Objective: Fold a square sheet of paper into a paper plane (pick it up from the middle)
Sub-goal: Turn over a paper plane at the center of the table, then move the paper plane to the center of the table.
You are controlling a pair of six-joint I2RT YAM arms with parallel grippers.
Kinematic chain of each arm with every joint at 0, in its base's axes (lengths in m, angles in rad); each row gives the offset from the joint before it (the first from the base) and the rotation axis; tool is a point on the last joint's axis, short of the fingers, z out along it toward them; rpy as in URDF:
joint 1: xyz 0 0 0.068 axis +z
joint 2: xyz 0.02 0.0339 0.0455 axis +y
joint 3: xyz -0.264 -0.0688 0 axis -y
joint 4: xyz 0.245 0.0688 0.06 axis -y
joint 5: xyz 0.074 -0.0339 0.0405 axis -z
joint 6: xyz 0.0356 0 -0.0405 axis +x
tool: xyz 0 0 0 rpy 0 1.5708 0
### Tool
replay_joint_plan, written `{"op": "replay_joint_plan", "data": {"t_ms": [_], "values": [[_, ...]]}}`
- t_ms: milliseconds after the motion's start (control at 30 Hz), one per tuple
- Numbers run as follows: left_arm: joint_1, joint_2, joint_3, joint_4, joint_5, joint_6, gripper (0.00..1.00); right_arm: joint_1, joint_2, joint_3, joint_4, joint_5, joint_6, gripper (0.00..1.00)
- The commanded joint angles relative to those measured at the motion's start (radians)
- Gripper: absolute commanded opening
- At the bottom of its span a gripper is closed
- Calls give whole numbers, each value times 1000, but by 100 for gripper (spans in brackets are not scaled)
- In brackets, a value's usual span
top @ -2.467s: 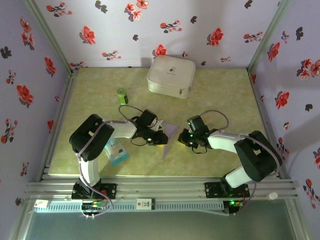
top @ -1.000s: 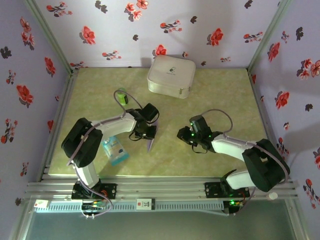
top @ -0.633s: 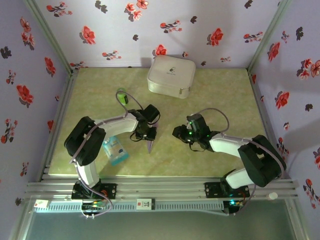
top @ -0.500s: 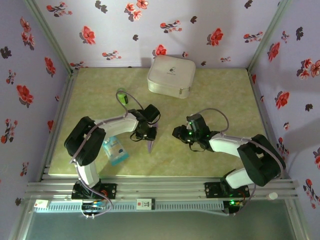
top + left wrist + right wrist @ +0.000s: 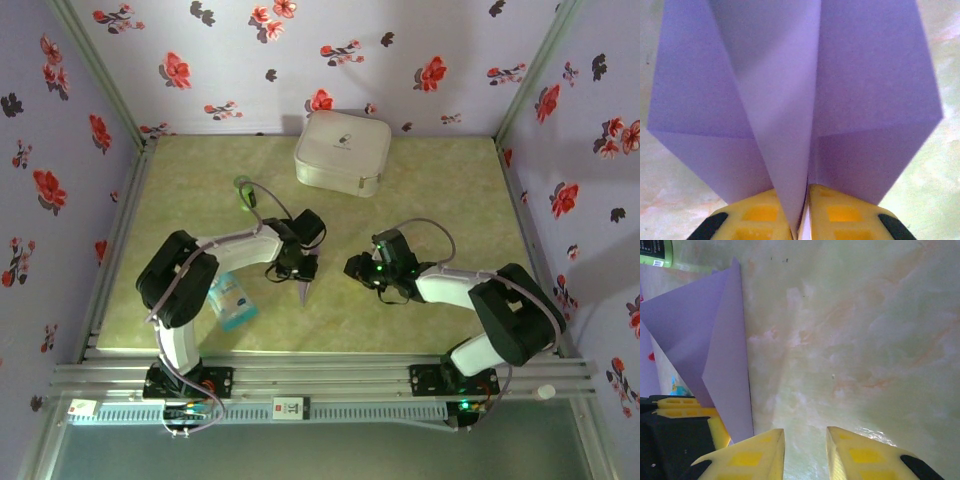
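The square sheet of paper is folded into a narrow pointed paper plane [image 5: 303, 286], pale lavender, its tip toward the near edge. My left gripper [image 5: 299, 266] is shut on it. In the left wrist view the folded layers [image 5: 790, 100] fan out from between the yellow fingertips [image 5: 760, 215], pinched at the centre crease where my left gripper [image 5: 807, 215] closes. My right gripper [image 5: 352, 267] sits just right of the plane, low over the table. Its jaws [image 5: 805, 450] are open with only table between them, and the plane [image 5: 715, 340] lies to its left.
A white case [image 5: 342, 152] stands at the back centre. A green bottle [image 5: 244, 190] lies behind the left arm and shows again as the bottle [image 5: 655, 250] in the right wrist view. A blue-and-white packet [image 5: 230, 300] rests near the left arm's elbow.
The left gripper has shifted slightly left, carrying the plane, whose tip now points more squarely at the near edge. The right gripper has crept left toward it.
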Motion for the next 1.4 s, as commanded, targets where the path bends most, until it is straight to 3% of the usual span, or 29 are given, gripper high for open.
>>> {"op": "replay_joint_plan", "data": {"t_ms": [0,1067,1367], "values": [[-15,18,32,-29,-18,1,15,9,12,23,18,-12,8,28],[-80,127,127,-106,-106,-58,21,9,12,5,-5,23,-6,28],[-107,169,169,-169,-201,-146,26,5,-54,-8,-70,97,-32,28]]}}
